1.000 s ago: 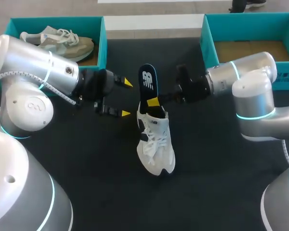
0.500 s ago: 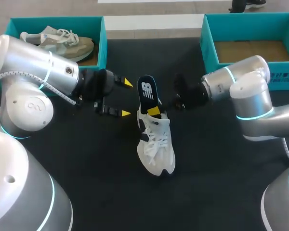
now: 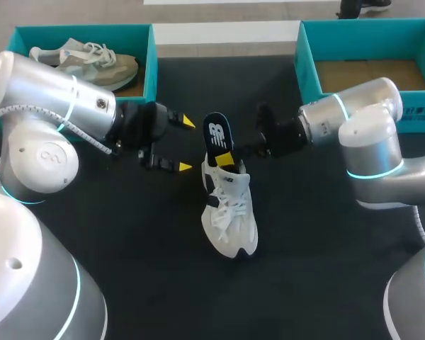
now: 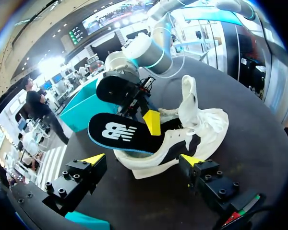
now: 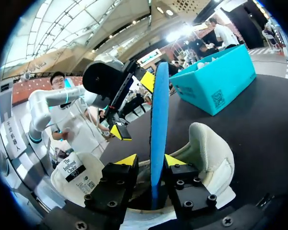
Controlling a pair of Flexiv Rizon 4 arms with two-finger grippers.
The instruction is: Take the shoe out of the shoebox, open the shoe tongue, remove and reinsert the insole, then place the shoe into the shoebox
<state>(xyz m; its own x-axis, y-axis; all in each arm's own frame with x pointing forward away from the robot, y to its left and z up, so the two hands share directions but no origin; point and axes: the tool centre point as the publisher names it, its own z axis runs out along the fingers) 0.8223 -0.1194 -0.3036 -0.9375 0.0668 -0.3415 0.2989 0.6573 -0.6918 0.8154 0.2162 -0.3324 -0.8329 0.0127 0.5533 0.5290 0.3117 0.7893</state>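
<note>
A white shoe lies on the black table, toe toward me. A black insole with a blue edge stands out of its heel opening, its lower end inside the shoe. My right gripper is at the heel. In the right wrist view the insole stands between the fingers of that gripper, against one finger, with a gap on the other side, so it is open. My left gripper is wide open just left of the insole, touching nothing. In the left wrist view the shoe and insole lie ahead of its fingers.
A teal shoebox at the back left holds another pale shoe. A second teal shoebox at the back right shows a bare cardboard floor. Black table surface lies around and in front of the shoe.
The right gripper pushed the insole further down into the shoe, then its fingers spread apart. The left arm has not moved.
</note>
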